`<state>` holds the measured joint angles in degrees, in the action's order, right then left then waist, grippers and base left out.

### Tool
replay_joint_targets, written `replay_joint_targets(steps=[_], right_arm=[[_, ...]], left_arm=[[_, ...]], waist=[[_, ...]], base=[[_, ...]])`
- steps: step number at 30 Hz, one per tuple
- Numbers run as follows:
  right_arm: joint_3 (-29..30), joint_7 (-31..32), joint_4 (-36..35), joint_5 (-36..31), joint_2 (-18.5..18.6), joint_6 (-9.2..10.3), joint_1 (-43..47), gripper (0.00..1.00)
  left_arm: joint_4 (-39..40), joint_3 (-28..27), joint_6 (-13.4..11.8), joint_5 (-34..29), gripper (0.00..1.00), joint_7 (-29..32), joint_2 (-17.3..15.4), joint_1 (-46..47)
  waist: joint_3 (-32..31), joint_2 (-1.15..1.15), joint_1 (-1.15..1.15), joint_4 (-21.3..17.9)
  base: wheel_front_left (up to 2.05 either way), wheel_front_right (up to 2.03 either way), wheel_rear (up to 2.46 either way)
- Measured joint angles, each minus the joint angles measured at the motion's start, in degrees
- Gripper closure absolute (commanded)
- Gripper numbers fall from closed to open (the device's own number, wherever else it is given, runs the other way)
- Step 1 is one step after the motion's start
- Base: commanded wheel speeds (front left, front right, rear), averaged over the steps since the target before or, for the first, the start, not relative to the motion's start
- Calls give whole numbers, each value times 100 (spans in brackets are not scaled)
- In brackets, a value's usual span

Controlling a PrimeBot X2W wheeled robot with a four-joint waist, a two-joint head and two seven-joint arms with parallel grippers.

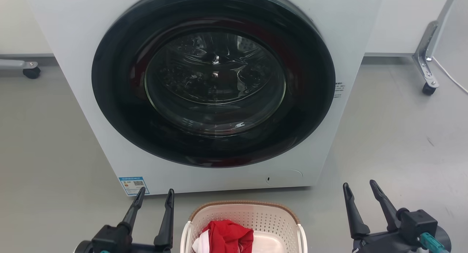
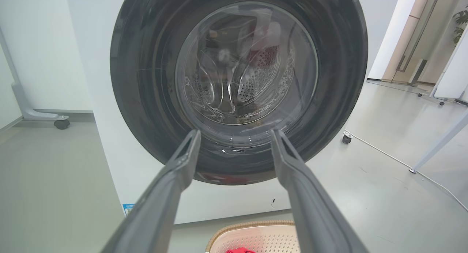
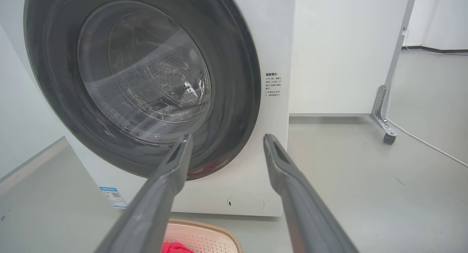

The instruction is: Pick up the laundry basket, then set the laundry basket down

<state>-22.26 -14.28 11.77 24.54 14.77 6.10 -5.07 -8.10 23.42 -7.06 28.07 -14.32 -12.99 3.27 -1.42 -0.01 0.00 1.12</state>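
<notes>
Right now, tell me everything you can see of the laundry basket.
The laundry basket is cream-white plastic with perforated walls, a brown woven-look rim and white side handles. It sits upright on the grey floor before the washing machine, between the open left gripper and right gripper, neither touching it. A red garment lies inside.

The basket (image 1: 263, 218) is cream-white, its walls dotted with rows of small holes and its rim a brown woven pattern; in it lie a red cloth (image 1: 228, 236) and a white cloth (image 1: 199, 244). The washer (image 1: 73, 99) is white with a glossy black door (image 1: 120, 110) round clear glass, and bears a blue-and-orange label (image 1: 133, 185). The floor (image 1: 395, 143) is plain grey; the left gripper (image 1: 156, 191) and right gripper (image 1: 359, 183) are black, the right with a teal plug (image 1: 429, 242).
</notes>
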Motion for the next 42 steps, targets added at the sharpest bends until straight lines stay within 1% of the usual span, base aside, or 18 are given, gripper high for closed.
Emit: replay_joint_targets(steps=[9,16,25,42], right_arm=[[238,-1,-525,-199,1,53,518,0],[470,-1,-721,-301,-7,98,809,0],[703,-1,-840,-419,-94,103,968,0],[1011,-1,-888,-745,-301,104,1062,0]], left_arm=[[372,-223,-3,-169,0,-16,14,-499],[480,-430,-7,-346,0,-16,171,-663],[495,-620,-7,-497,0,-16,285,-742],[478,-778,-7,-800,0,88,444,-825]], waist=[[23,1,0,-17],[39,1,0,-20],[71,1,1,-29],[85,1,1,-36]], base=[[0,0,0],[0,0,0],[0,0,0],[0,0,0]])
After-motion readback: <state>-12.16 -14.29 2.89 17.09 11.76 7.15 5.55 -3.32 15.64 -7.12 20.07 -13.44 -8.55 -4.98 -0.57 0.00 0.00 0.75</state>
